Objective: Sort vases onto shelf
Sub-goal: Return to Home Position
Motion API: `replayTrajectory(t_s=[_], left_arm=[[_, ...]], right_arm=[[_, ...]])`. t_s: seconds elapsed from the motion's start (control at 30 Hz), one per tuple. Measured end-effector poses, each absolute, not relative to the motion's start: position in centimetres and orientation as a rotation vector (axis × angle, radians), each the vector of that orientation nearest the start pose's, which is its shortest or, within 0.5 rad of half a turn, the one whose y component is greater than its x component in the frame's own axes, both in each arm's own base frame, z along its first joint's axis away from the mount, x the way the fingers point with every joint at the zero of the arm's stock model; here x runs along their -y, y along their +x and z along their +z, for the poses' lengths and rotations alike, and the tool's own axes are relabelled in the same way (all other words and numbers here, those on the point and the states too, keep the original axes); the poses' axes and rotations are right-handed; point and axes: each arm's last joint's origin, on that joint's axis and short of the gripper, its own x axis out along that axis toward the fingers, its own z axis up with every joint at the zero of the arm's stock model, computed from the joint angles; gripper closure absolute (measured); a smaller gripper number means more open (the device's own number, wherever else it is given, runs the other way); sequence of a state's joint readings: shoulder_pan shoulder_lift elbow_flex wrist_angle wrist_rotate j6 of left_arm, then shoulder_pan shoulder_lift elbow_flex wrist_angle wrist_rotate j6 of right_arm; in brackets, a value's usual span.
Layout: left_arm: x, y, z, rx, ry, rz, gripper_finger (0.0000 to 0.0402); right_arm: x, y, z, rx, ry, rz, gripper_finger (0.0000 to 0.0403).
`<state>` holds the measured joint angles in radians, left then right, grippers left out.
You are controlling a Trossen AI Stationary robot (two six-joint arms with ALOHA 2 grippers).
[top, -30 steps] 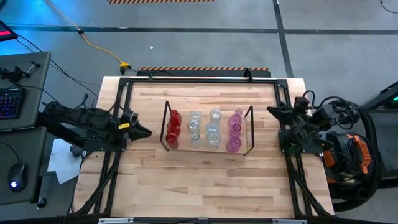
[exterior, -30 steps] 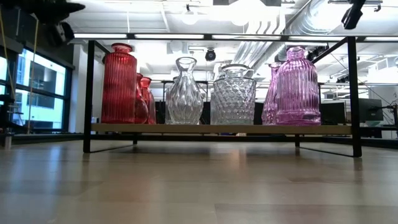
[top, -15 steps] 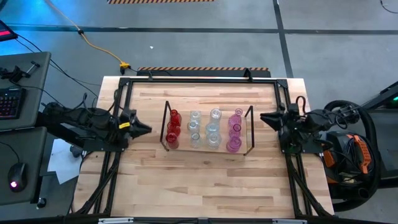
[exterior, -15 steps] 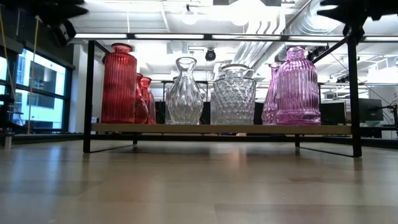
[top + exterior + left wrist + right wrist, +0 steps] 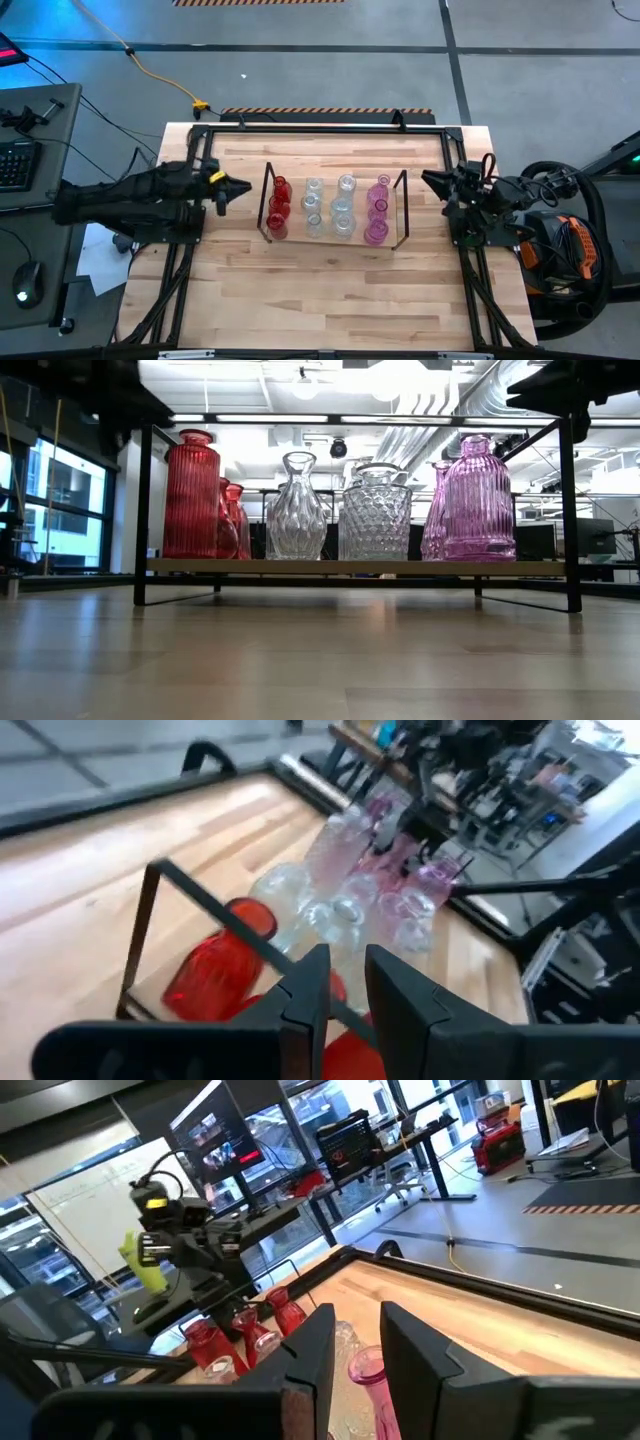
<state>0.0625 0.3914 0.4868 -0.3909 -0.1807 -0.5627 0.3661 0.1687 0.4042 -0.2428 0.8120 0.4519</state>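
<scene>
**Back both arms away from the shelf without touching it**

The left pincer (image 5: 238, 186) hangs just off the left end of the shelf (image 5: 402, 215). Its fingers are a narrow gap apart and hold nothing. The right pincer (image 5: 428, 179) sits near the opposite end, also slightly parted and empty. The sorting looks finished, so what remains is a clean retreat. I would draw each arm straight back along its own line, away from the wire end frame. Neither should swing across the shelf, or drop lower before its pincer is over bare bench (image 5: 320, 290). A snagged wire could shake the glass.

Beyond the pincers, the shelf stands mid-bench. Its long axis runs from arm to arm, with one wire end facing each arm. The vases (image 5: 343, 205) on it all stand upright, mouths up. They are lined up by colour in rows that cross the shelf's short way. The red vases (image 5: 190, 495) are at the left arm's end, the clear vases (image 5: 297, 510) in the middle, and the pink vases (image 5: 478, 500) at the right arm's end.
</scene>
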Motion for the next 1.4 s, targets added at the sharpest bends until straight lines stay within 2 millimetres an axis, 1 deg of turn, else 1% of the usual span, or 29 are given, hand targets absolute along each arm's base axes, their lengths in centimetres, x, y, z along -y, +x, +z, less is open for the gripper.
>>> replayTrajectory(t_s=[0.1,0.23,0.33,0.43,0.57,0.67,0.77,0.87,0.9,1.0,1.1,1.2,1.4], left_arm=[[-2.4,11.6,25.4,-0.28,-0.566,0.329,0.0341],[-4.8,12.9,24.6,-0.339,-0.592,0.304,0.0341],[-6.3,13.2,24.9,-0.295,-0.612,0.24,0.0341],[-7.1,13.0,25.7,-0.211,-0.602,0.186,0.0341],[-6.8,11.8,27.0,-0.11,-0.557,0.184,0.0341],[-6.3,10.5,27.2,-0.079,-0.543,0.267,0.0341],[-5.8,9.2,27.1,-0.066,-0.539,0.373,0.0341],[-5.3,8.3,27.1,-0.056,-0.533,0.423,0.0341],[-5.2,8.1,27.1,-0.05,-0.529,0.436,0.0341],[-5.0,7.6,27.1,-0.036,-0.522,0.488,0.0341],[-5.1,7.2,26.6,-0.064,-0.527,0.613,0.0341],[-5.2,6.9,26.1,-0.088,-0.535,0.71,0.0341],[-4.8,6.3,25.7,-0.133,-0.501,0.735,0.0341]], right_arm=[[-0.6,7.4,26.3,0.093,0.42,-0.439,0.0336],[-0.6,7.4,26.5,0.101,0.386,-0.421,0.0336],[-0.7,7.2,26.9,0.125,0.371,-0.358,0.0336],[-0.6,6.9,27.5,0.168,0.339,-0.319,0.0336],[-0.2,6.5,27.7,0.201,0.291,-0.387,0.0336],[0.1,6.3,26.7,0.213,0.282,-0.438,0.0336],[0.3,6.4,24.9,0.228,0.314,-0.453,0.0336],[0.2,7.5,22.9,0.213,0.312,-0.464,0.0336],[0.2,7.7,22.5,0.231,0.325,-0.462,0.0336],[0.3,8.6,20.2,0.248,0.348,-0.46,0.0336],[0.3,9.2,18.4,0.261,0.379,-0.44,0.0336],[0.4,9.3,18.1,0.227,0.387,-0.429,0.0336],[0.6,9.3,18.2,0.225,0.329,-0.416,0.0336]])
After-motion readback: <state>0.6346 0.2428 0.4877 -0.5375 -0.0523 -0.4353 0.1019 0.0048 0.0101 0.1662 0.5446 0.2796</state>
